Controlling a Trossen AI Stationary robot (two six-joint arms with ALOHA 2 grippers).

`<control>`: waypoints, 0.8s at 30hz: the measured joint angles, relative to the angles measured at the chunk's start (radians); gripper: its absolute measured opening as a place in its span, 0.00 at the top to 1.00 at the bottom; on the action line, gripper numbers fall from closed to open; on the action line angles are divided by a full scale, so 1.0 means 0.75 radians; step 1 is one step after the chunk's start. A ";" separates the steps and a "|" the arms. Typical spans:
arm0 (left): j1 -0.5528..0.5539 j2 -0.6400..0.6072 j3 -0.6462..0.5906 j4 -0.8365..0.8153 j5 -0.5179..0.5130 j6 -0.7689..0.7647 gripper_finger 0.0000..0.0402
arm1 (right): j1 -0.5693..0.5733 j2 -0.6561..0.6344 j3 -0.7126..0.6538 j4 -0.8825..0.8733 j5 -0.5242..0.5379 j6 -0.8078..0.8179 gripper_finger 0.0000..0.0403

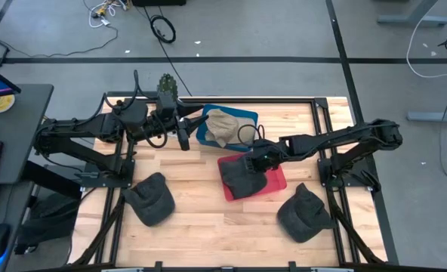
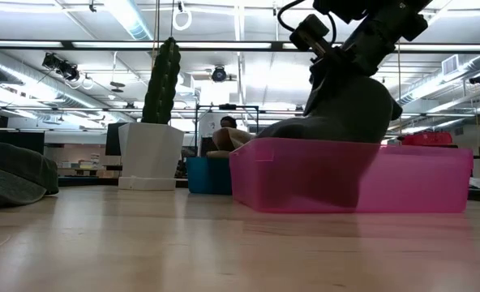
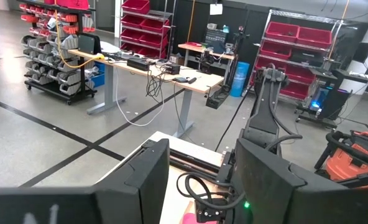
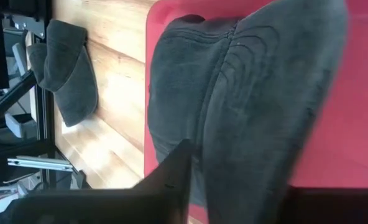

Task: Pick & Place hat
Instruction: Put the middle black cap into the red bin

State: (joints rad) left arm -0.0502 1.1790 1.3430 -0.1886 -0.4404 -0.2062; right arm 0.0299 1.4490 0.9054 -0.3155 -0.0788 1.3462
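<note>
A dark hat is going into the red bin.

The hat hangs partly inside the red bin, and the right gripper has its fingers pinched on the hat's top. In the low view the hat leans on the bin's near wall, so if it is let go now, a flap could droop over the edge or the hat could tip out onto the table. I count four hats: this one, a tan hat lying in the blue bin, and two more dark hats on the wood. There are two bins and one cactus. The left gripper waits high above the table with its fingers apart.
</note>
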 joint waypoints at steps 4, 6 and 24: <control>0.000 0.000 0.000 0.000 0.000 0.000 0.53 | -0.001 0.000 0.000 0.000 -0.018 -0.014 0.67; 0.000 0.000 0.000 0.000 0.000 0.000 0.53 | -0.002 0.000 0.000 0.000 -0.041 -0.043 0.56; 0.001 0.000 0.000 -0.001 0.000 -0.001 0.53 | -0.036 -0.015 0.000 -0.250 -0.129 -0.162 0.16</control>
State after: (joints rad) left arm -0.0498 1.1790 1.3430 -0.1892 -0.4404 -0.2066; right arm 0.0032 1.4379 0.9054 -0.5027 -0.1753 1.2248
